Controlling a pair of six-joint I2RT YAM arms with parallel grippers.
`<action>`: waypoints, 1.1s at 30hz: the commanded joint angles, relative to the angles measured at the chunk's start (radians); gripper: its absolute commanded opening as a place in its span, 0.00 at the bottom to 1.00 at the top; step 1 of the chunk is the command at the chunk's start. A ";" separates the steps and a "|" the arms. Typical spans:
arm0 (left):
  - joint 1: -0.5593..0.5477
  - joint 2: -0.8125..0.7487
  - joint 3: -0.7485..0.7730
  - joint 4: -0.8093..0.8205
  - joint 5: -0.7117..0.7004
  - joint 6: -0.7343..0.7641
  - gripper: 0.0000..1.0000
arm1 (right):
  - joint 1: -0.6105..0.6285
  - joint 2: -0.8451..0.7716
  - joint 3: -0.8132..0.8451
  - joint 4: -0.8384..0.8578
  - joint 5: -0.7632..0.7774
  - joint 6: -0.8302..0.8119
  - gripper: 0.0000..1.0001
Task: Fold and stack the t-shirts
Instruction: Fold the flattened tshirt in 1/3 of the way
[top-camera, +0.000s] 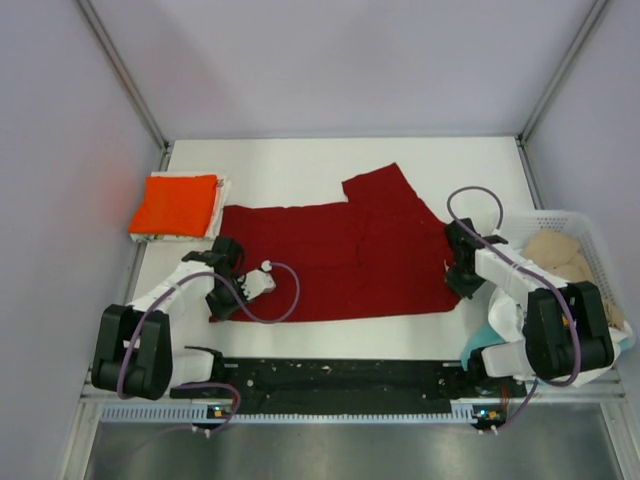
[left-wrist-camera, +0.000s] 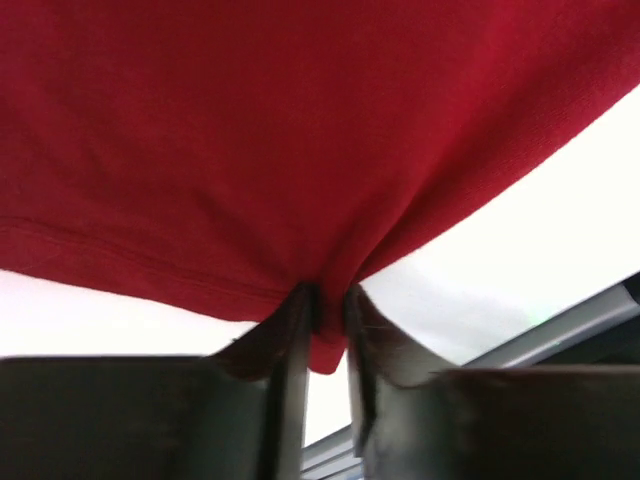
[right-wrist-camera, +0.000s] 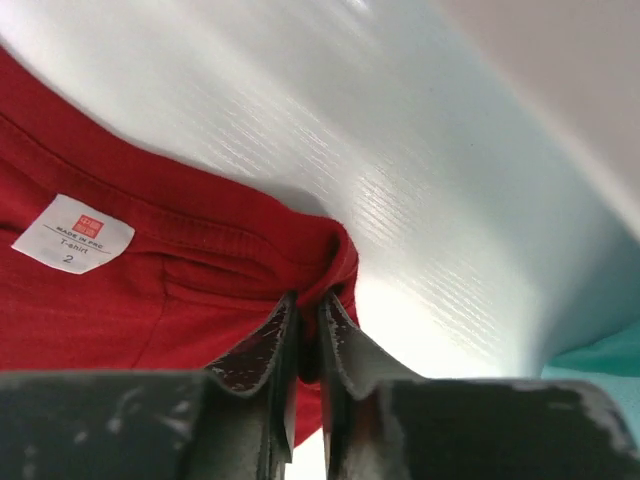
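A large dark red t-shirt (top-camera: 340, 255) lies spread across the middle of the white table, one sleeve pointing to the back. My left gripper (top-camera: 222, 298) is shut on its near left corner; the left wrist view shows the red hem (left-wrist-camera: 200, 150) pinched between the fingers (left-wrist-camera: 290, 340). My right gripper (top-camera: 458, 272) is shut on the shirt's right edge; the right wrist view shows the collar (right-wrist-camera: 250, 250) with a white size tag (right-wrist-camera: 72, 233) pinched between its fingers (right-wrist-camera: 268, 355). A folded bright orange-red t-shirt (top-camera: 176, 204) lies on a pale folded shirt at the far left.
A white lattice basket (top-camera: 580, 245) at the right edge holds beige cloth (top-camera: 558, 250). Grey walls and metal rails enclose the table. A black rail (top-camera: 340, 378) runs along the near edge by the arm bases.
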 joint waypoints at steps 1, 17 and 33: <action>0.011 0.014 -0.036 0.066 0.013 -0.014 0.02 | -0.019 -0.023 -0.081 -0.033 -0.075 -0.011 0.01; 0.027 -0.066 0.053 -0.332 -0.073 0.009 0.00 | 0.003 -0.309 -0.129 -0.474 -0.405 0.047 0.00; 0.030 0.020 0.366 -0.439 0.033 0.026 0.73 | 0.015 -0.295 -0.001 -0.468 -0.460 -0.049 0.63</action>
